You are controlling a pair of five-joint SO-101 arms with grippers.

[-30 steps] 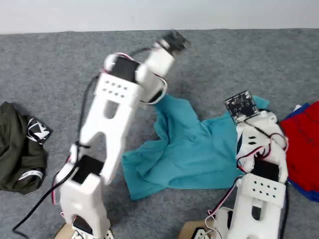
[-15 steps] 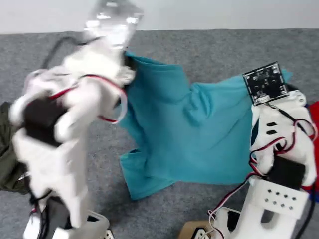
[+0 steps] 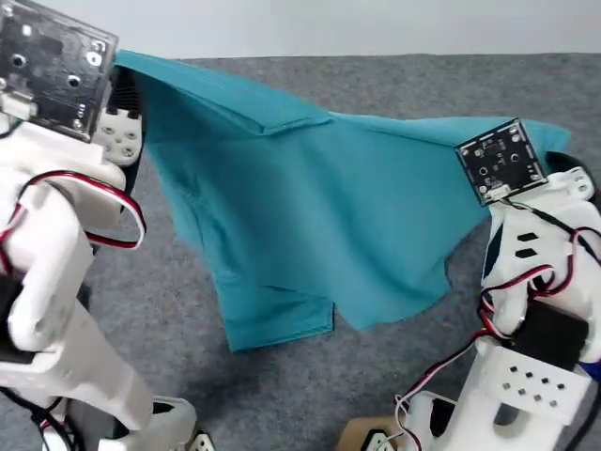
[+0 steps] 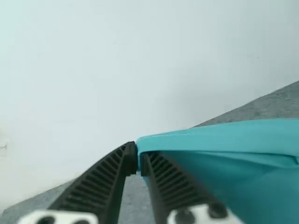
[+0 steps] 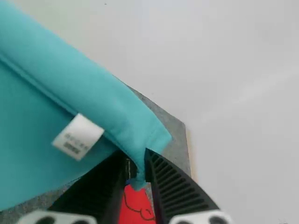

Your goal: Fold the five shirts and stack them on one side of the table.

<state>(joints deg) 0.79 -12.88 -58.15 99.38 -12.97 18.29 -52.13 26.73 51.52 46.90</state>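
High camera downward over table (image 3: 310, 385); wrist cameras close on shared shirt (image 3: 310, 207).

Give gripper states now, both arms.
left gripper: closed, holding one edge of the teal shirt.
right gripper: closed, holding the teal shirt's other edge.

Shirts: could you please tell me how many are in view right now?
2. A teal shirt hangs stretched between the left claw and the right claw, each shut on a corner; a red shirt peeks out past the right claw. Others may be hidden behind the arms.
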